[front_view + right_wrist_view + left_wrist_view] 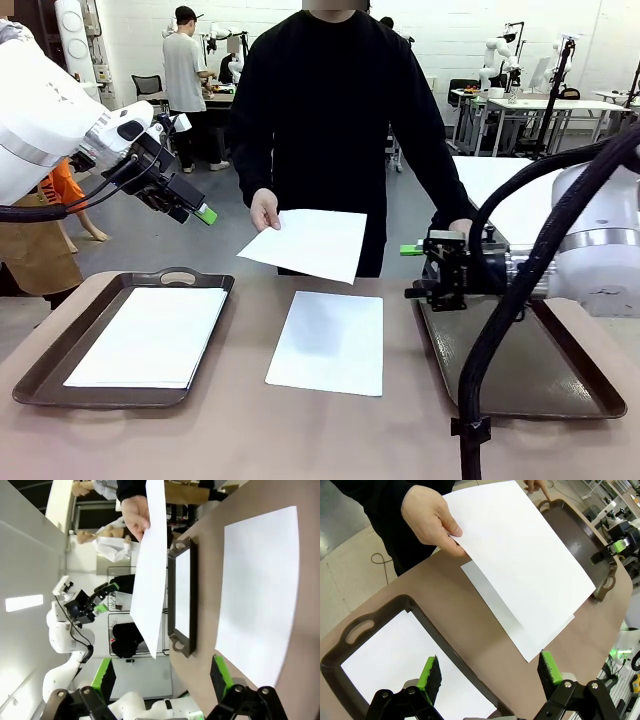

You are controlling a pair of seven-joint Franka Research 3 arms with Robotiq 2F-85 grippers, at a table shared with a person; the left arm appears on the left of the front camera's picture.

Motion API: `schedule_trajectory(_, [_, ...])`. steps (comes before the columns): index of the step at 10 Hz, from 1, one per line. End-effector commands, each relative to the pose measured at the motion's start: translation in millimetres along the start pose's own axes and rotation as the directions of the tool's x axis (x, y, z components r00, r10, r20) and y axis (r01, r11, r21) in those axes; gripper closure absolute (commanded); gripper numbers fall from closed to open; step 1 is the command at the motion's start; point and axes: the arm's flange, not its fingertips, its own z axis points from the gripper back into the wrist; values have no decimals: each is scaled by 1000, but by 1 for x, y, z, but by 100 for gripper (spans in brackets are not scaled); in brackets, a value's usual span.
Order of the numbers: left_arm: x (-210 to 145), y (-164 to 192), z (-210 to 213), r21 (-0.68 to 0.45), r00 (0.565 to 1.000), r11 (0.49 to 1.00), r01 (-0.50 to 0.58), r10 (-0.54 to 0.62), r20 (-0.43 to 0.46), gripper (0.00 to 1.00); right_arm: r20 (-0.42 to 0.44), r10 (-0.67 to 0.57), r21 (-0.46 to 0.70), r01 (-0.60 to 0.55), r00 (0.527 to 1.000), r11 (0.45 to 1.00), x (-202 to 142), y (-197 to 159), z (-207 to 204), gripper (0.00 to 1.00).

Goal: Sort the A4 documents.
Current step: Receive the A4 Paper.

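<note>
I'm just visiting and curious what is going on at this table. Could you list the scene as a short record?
held A4 sheet: in the air over the table, gripped by the person's hand
flat A4 sheet: on the table between the trays
left tray: carries white sheets
right tray: bare where visible
left gripper: open, raised, holding nothing
right gripper: open, holding nothing

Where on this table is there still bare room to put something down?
The right tray is bare, but the right gripper hovers by its far left corner. Bare table strips lie between the left tray and the middle sheet, and along the near edge. The far middle is crowded: a hand with the held sheet hangs there.
</note>
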Motion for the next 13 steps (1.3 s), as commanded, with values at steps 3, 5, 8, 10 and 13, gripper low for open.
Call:
schedule_trajectory(3, [0,1,1,7,1000,1000,-1,1,7,0,-8,-51,72,51,999,996,19,-12,-56,0])
schedule_trajectory(5, [0,1,1,7,1000,1000,-1,1,7,0,-9,-84,125,84,996,989,24,-10,-74,0])
schedule_trajectory(8, [0,1,1,7,1000,1000,-1,1,7,0,-6,-94,174,93,996,980,30,-6,-91,0])
schedule_trajectory(10, [0,1,1,7,1000,1000,-1,1,7,0,-22,-101,188,103,995,977,40,-15,-100,0])
schedule_trajectory(13, [0,1,1,7,1000,1000,-1,1,7,0,-84,-91,189,105,992,976,52,-22,-110,0])
